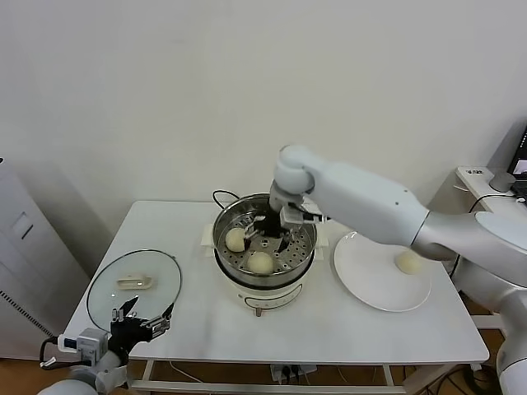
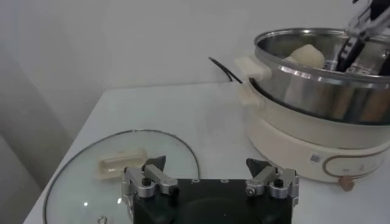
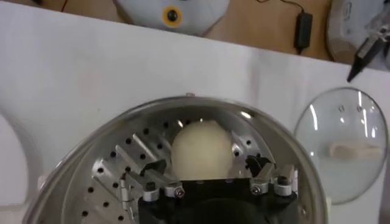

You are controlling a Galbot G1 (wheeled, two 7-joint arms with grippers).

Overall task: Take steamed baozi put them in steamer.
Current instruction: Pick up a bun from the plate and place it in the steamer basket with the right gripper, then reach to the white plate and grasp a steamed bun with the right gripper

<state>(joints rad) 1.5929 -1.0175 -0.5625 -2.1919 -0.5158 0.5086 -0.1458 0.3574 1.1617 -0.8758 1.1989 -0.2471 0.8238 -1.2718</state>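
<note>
The steel steamer (image 1: 221, 243) stands mid-table on its white cooker base. Two steamed baozi (image 1: 236, 239) (image 1: 261, 262) lie on its perforated floor, and a third baozi (image 1: 408, 262) rests on the white plate (image 1: 366, 284). My right gripper (image 1: 272, 234) reaches down inside the pot. In the right wrist view it (image 3: 205, 164) is open, with a baozi (image 3: 201, 146) sitting on the pot floor (image 3: 109, 176) between its spread fingers. My left gripper (image 1: 142, 317) (image 2: 207, 167) hangs open and empty at the table's front left, beside the lid.
A round glass lid (image 1: 107, 298) (image 2: 79, 182) with a white handle lies flat at the front left. A black cord (image 1: 222, 196) curls behind the cooker. A grey cabinet stands off the table's left edge, and white equipment sits at the right.
</note>
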